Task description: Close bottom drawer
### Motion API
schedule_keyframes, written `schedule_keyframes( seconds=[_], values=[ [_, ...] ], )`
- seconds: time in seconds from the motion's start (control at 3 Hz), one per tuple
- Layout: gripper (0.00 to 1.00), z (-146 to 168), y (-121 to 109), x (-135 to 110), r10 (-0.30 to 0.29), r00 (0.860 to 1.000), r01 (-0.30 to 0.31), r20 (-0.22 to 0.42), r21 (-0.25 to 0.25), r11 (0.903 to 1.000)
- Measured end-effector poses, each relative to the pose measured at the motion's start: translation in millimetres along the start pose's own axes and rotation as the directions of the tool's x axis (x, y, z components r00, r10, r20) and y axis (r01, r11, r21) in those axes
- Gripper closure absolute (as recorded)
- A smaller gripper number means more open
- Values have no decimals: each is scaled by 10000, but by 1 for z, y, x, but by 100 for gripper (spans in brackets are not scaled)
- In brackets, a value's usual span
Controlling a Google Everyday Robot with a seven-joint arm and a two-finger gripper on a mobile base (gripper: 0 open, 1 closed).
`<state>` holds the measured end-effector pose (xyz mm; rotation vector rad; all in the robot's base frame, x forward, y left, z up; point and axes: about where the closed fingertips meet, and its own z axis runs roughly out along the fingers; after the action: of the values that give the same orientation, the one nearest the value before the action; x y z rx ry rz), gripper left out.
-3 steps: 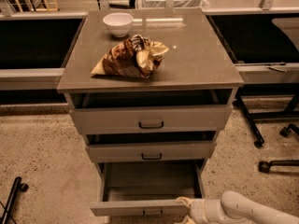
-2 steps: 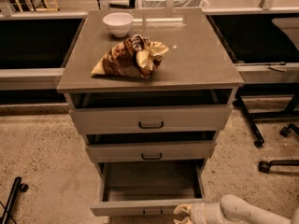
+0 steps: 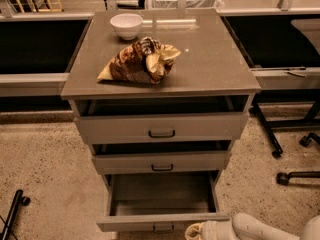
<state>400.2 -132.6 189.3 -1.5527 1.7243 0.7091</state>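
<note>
Our gripper (image 3: 196, 231) sits at the frame's bottom edge, just right of the handle (image 3: 163, 228) on the bottom drawer (image 3: 125, 223). Whether it is spread or closed, we cannot tell. The drawer stands pulled far out of the cabinet (image 3: 210, 59), which carries a bowl (image 3: 126, 25) and a crumpled bag (image 3: 140, 61).

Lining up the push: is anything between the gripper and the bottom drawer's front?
Nothing. The camera view shows the gripper just right of the handle on the bottom drawer, close against its open front panel; contact cannot be told.
</note>
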Motion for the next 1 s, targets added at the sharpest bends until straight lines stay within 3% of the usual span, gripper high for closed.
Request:
schedule_keyframes(
  seconds=[0.67,1.0],
  values=[
    [15,19,-22,21,235,9976,-180,-654,846,9963],
    [0,18,-21,21,235,9976,-180,-654,846,9963]
  ],
)
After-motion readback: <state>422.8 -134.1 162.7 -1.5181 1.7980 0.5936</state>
